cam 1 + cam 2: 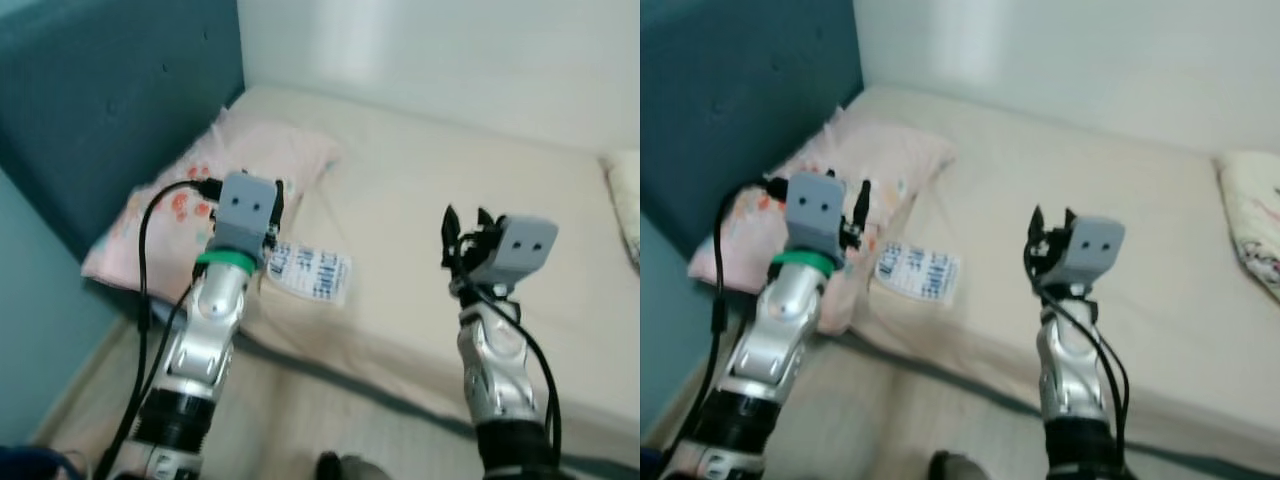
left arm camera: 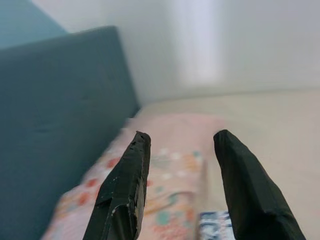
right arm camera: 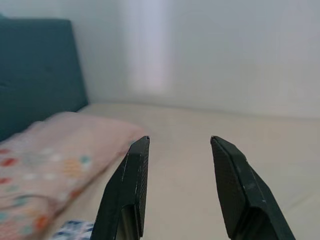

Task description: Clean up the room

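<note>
Both grippers, left (image 1: pixel 278 205) and right (image 1: pixel 466 228), hover parted and empty near the bed (image 1: pixel 440 190); the blue-printed packet (image 1: pixel 312 272) beside the floral pillow (image 1: pixel 185 205) seems still uncollected.

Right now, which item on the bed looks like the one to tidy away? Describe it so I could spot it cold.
Start at the teal headboard and drop to the pink patterned pillow at that end of the beige mattress. Beside the pillow's near corner, at the mattress edge, lies a small flat packet. It is white with blue print, unlike the plain bedding.
</note>
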`<state>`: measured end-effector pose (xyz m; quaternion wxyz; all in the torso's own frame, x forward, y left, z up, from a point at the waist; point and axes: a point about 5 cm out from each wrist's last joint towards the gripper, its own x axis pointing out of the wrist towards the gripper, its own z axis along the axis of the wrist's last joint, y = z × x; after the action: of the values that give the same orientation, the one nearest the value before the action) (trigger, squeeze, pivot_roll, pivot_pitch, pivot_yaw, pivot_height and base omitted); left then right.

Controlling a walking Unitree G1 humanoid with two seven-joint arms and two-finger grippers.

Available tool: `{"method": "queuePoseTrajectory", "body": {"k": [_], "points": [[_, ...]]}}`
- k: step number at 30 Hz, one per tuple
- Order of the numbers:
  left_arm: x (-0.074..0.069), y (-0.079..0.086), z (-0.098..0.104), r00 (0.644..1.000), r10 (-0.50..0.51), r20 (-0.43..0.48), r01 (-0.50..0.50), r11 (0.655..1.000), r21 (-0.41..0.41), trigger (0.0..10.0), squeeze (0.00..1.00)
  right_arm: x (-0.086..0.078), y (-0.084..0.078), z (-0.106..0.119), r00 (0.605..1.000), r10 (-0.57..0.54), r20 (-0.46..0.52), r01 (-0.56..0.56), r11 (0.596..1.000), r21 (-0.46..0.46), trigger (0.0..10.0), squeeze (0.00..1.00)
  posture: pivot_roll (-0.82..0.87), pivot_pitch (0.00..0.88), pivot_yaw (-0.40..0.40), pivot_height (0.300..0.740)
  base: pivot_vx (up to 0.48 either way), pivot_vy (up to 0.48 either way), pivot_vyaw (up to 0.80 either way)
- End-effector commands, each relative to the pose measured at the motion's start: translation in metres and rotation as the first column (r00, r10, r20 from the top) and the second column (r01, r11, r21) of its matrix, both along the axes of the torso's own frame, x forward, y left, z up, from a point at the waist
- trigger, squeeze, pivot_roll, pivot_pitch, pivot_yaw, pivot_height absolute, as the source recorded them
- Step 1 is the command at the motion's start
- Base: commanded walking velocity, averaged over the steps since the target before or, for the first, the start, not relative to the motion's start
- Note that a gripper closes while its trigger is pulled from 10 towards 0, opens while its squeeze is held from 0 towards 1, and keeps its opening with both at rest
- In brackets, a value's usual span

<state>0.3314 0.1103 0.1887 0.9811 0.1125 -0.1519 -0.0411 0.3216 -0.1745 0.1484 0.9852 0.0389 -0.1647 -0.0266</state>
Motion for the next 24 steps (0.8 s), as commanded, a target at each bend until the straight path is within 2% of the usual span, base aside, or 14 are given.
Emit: {"method": "queuePoseTrajectory", "body": {"k": [1,5,8,24], "points": [[-0.0008,-0.0009,-0.0027,1.000,0.000,-0.008,0.000,1.000,0.004,10.0,0.00,-0.0007,-0.0007,-0.0033,1.000,-0.001,-0.012,0.001,1.000,-0.009,10.0,0.00,-0.06,0.032,0.017,0.740,-0.382,0.000,0.00],[-0.0006,-0.0012,-0.0026,1.000,-0.002,-0.008,0.002,1.000,0.004,10.0,0.00,-0.0007,-0.0012,-0.0036,1.000,-0.003,-0.013,0.003,1.000,-0.010,10.0,0.00,-0.06,0.031,0.019,0.740,-0.355,0.000,0.00],[-0.0005,-0.0029,-0.0032,1.000,-0.013,-0.013,0.013,1.000,0.009,10.0,0.00,-0.0005,-0.0016,-0.0049,1.000,-0.003,-0.020,0.003,1.000,-0.009,10.0,0.00,-0.06,0.030,0.019,0.740,0.000,0.000,-0.14],[-0.0004,-0.0057,-0.0039,0.999,-0.029,-0.026,0.030,0.999,0.028,10.0,0.00,0.0002,-0.0007,-0.0064,1.000,-0.008,-0.026,0.008,1.000,-0.002,10.0,0.00,-0.06,0.033,0.027,0.740,0.000,0.000,-0.77]]}}
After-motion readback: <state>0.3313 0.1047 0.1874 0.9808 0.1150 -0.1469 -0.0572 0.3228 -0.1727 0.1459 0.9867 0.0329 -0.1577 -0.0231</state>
